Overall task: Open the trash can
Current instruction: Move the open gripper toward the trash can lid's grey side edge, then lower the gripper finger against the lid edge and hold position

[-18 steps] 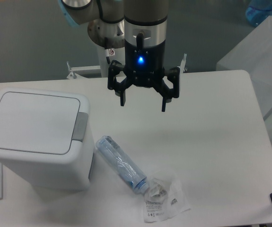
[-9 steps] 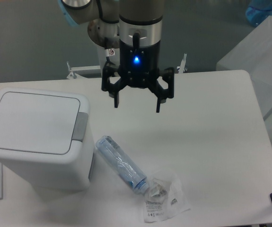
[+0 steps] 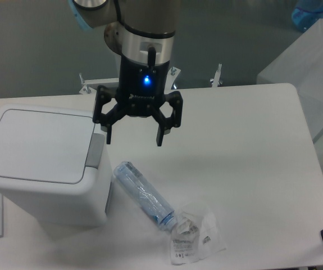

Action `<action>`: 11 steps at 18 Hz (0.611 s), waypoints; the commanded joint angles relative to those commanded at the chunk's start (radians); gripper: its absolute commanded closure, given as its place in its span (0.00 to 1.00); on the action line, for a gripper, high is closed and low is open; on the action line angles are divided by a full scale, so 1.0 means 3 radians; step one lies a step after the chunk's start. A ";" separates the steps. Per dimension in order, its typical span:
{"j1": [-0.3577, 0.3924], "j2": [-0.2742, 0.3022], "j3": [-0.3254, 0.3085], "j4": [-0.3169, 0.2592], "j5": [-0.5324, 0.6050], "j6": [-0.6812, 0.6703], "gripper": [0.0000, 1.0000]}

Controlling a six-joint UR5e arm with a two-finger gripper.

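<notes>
A white trash can [image 3: 43,163] sits at the left of the table [image 3: 251,169], lid down, its grey push tab [image 3: 96,151] facing right. The robot's gripper [image 3: 134,139] hangs just right of the tab, fingers spread and holding nothing, a blue light glowing on its body. A clear plastic bottle [image 3: 144,194] lies beside the can, touching a crumpled plastic packet [image 3: 195,233] whose printed label is too small to read.
</notes>
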 joint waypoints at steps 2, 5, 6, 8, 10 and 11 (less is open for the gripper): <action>-0.0036 0.0015 -0.0067 0.0000 0.0041 -0.0005 0.00; -0.0061 0.0021 -0.0103 -0.0010 0.0061 -0.0010 0.00; -0.0061 0.0021 -0.0108 -0.0005 0.0061 -0.0010 0.00; -0.0061 0.0015 -0.0113 -0.0005 0.0061 -0.0010 0.00; -0.0061 0.0015 -0.0154 -0.0010 0.0067 -0.0010 0.00; -0.0061 0.0015 -0.0169 -0.0010 0.0067 -0.0010 0.00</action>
